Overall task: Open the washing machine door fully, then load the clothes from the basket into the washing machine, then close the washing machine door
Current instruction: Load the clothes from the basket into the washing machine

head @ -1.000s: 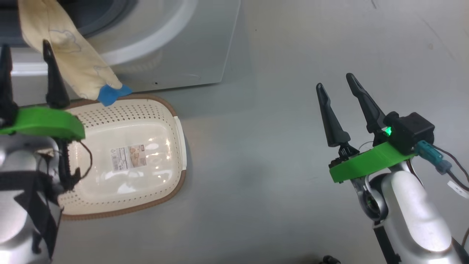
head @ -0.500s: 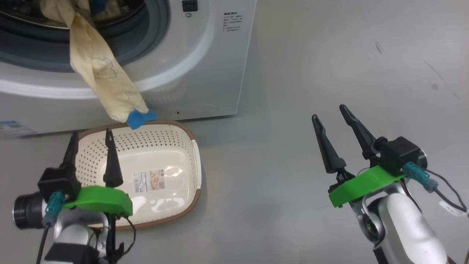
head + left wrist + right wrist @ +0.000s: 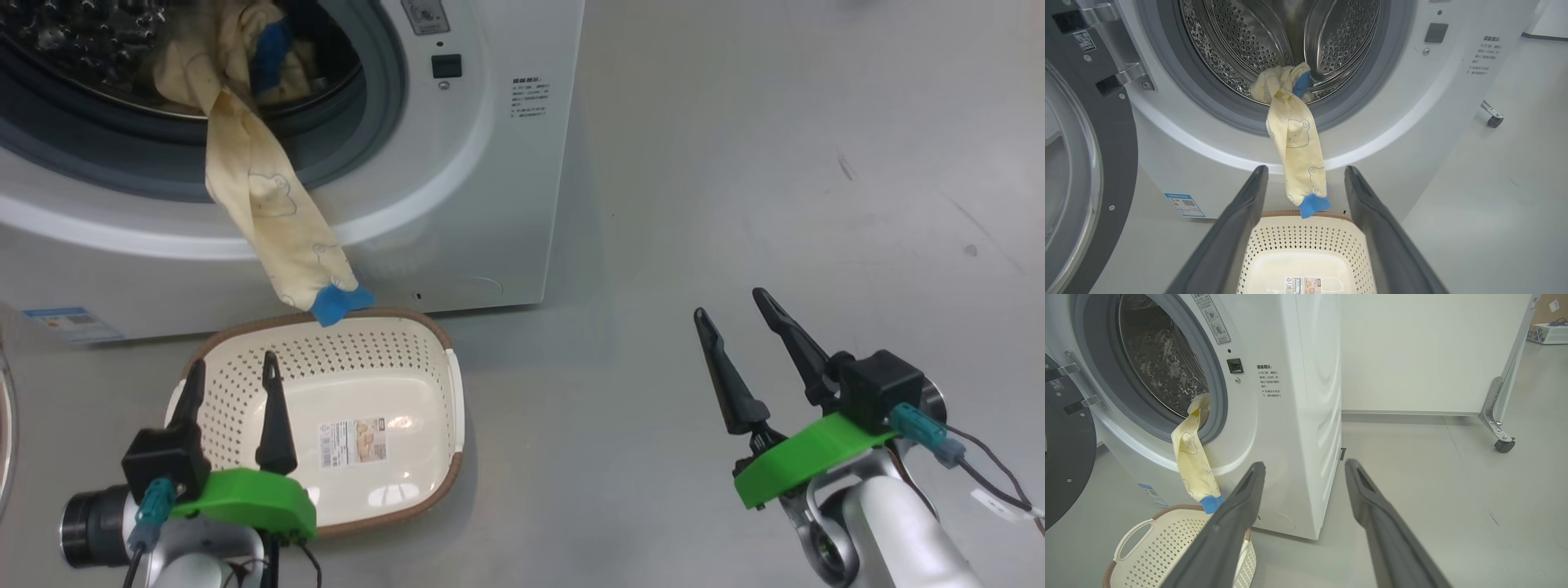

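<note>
The white washing machine (image 3: 490,188) stands with its door (image 3: 1073,171) swung wide to the left. The cream-yellow clothes (image 3: 269,204) lie partly in the steel drum (image 3: 1274,36), and a long sleeve with blue trim (image 3: 1312,204) hangs out over the grey gasket and down the front. Below it the cream basket (image 3: 424,359) sits on the floor with nothing in it. My left gripper (image 3: 233,371) hovers open over the basket's near side, holding nothing. My right gripper (image 3: 731,302) is open over bare floor to the right of the machine.
A white partition on castor wheels (image 3: 1504,445) stands behind and right of the machine. Grey floor (image 3: 735,163) spreads out on the right. A blue label sticker (image 3: 69,322) sits low on the machine's front.
The head camera has tilted up, so the drum opening now shows. My left gripper has drawn back from the hanging sleeve to the basket's near side. The clothes hang as before.
</note>
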You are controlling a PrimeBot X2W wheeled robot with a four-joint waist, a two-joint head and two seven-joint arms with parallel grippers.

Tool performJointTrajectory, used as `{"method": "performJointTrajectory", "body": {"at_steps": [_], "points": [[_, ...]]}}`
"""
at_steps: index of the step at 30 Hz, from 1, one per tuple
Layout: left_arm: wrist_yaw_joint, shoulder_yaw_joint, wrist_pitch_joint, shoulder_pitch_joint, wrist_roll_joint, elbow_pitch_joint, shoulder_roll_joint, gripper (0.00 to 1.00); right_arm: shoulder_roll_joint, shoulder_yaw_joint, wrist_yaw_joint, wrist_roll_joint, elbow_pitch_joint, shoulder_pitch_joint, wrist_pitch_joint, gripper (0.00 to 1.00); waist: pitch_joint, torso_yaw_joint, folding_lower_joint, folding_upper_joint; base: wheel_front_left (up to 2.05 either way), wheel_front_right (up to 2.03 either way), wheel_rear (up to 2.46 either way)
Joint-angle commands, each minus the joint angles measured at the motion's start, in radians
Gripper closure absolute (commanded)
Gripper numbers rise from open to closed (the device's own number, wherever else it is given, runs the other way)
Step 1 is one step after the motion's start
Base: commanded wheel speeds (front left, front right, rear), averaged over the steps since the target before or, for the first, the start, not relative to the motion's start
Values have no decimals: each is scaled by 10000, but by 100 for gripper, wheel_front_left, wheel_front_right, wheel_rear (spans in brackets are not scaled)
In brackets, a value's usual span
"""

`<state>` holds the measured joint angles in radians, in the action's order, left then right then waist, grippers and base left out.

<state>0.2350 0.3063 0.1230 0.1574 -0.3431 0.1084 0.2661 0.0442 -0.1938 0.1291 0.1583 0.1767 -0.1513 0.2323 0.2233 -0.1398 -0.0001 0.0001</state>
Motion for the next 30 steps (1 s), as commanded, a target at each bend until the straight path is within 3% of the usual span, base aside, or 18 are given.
{"method": "performJointTrajectory", "body": {"at_steps": [1,15,22,30], "points": [[88,-345,4,183,-29,-333,171,0,60,-135,16,9,-377,-79,-53,0,-35,2,1,-1,0,0,0],[-16,-369,-19,450,-314,-118,167,0,60,-151,16,38,-663,-49,-163,0,167,13,1,-1,0,0,0],[-537,-370,-85,1414,-623,1073,205,0,60,-317,16,124,-722,-368,-109,0,742,-151,1,-1,0,0,0],[-1280,-321,-114,3235,-870,3601,208,0,60,-555,16,399,-714,-928,54,0,1769,-518,1,-1,0,0,0]]}}
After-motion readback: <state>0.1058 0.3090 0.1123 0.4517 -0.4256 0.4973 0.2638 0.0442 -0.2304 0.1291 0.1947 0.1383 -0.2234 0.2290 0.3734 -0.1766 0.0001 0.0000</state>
